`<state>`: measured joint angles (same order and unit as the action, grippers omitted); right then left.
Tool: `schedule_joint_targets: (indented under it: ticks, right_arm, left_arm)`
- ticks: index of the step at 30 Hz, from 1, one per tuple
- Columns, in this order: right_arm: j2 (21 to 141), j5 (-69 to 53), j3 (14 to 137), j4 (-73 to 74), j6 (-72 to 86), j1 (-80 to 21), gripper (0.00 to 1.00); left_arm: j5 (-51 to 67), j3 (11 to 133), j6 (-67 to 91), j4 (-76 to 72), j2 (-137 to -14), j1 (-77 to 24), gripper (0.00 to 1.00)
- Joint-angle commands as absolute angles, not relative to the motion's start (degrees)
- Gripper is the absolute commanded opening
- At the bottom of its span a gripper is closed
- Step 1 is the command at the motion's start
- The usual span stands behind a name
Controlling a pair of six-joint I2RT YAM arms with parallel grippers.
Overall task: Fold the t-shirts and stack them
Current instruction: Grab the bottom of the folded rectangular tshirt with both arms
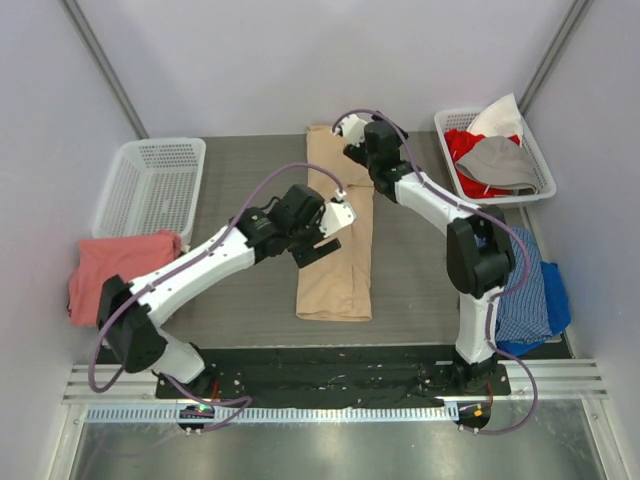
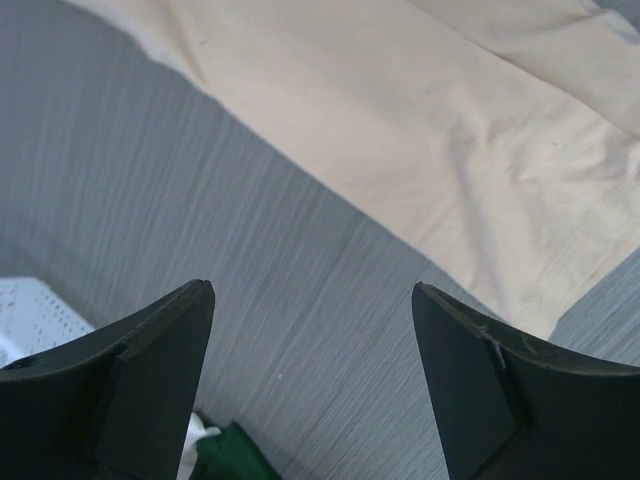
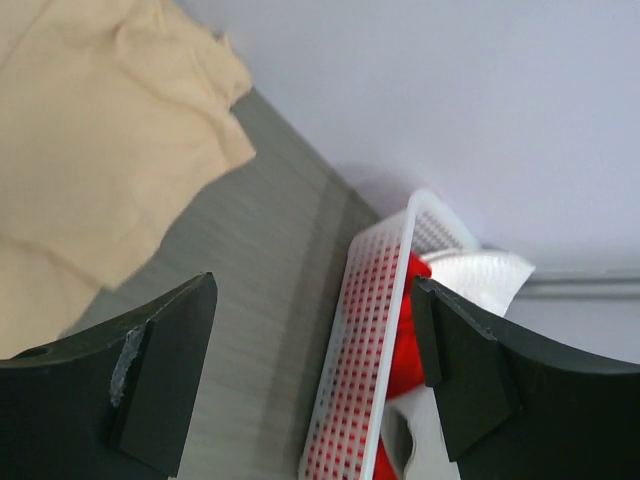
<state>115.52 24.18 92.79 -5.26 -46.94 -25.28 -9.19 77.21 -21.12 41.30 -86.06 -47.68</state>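
T-shirt point(image 1: 340, 270), tan, flat just ahead of left hand point(image 2: 312, 300), beside right hand point(image 3: 312, 290)

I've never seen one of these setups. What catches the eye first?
A long tan shirt lies folded into a strip mid-table, with the left gripper and right gripper poised near it, both open and empty. A basket of red and grey clothes sits far right; a pink shirt lies at the left edge.
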Motion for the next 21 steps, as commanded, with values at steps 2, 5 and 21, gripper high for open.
schedule_joint_targets:
  ticks: [2, 5, 21]
  right_arm:
    - [101.2, 24.1, 82.6, 7.3, -37.9, -25.6, 0.86]
    - [93.4, 20.4, 76.4, 15.4, -31.4, -26.1, 0.86]
    - [68.4, 12.1, 52.1, 32.2, -27.2, -39.8, 0.82]
  left_arm:
    - [-10.8, 74.1, -18.6, 35.8, -79.1, -43.5, 0.87]
    - [-10.1, 71.3, -17.2, 36.6, -78.7, -43.1, 0.88]
    - [1.7, 61.0, -11.8, 39.0, -80.6, -41.7, 0.88]
